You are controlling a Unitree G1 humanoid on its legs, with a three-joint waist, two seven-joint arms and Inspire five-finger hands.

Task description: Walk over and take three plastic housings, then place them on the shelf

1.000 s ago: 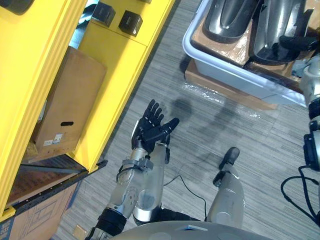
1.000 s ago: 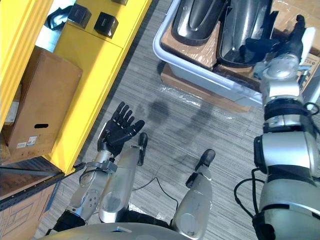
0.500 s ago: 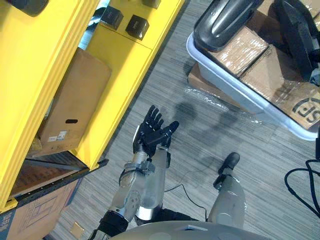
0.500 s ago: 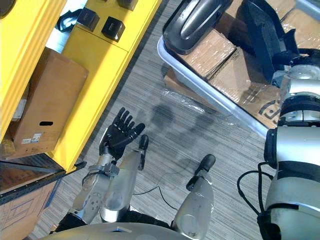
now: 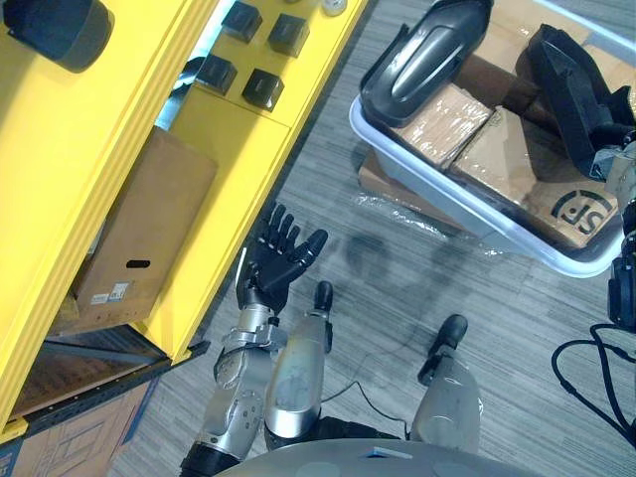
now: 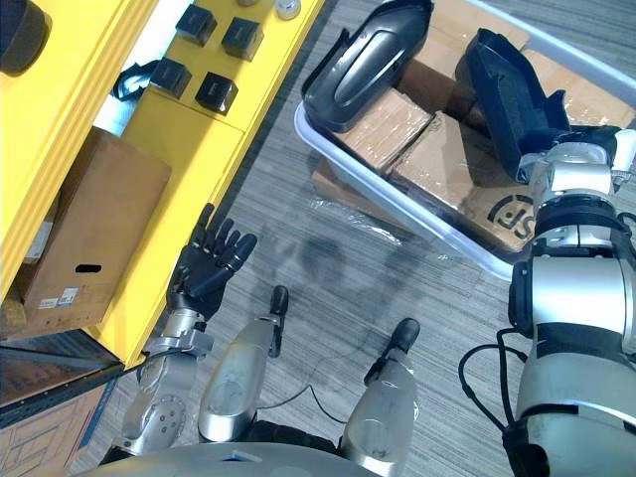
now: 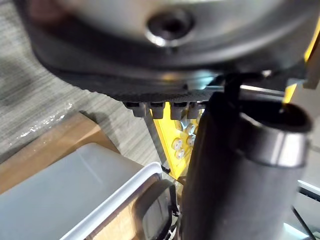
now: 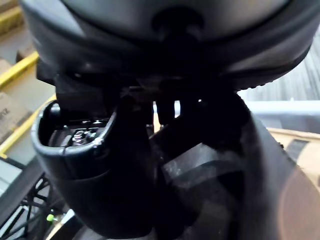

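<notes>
My right hand (image 6: 545,139) is at the far right over the grey bin (image 6: 397,199), fingers curled round a dark plastic housing (image 6: 502,94) that stands tilted on its edge. In the right wrist view the housing's glossy shell (image 8: 95,190) fills the space inside the hand. A second dark housing (image 5: 422,60) lies across the bin's far corner on brown wrapped packages. My left hand (image 5: 283,253) hangs open and empty over the floor beside the yellow shelf (image 5: 229,129). A dark rounded object (image 5: 60,30) sits on the shelf's upper board.
Several small black boxes (image 5: 263,87) lie on the yellow shelf board. A cardboard box (image 5: 139,229) stands on the shelf level below. The bin rests on a flat brown carton (image 5: 397,194). Grey striped floor (image 5: 397,268) lies between shelf and bin.
The camera has shifted. My right hand has gone from open above the right-hand housing to curled round it, and that housing has risen from lying flat to standing on edge. The left hand stays open.
</notes>
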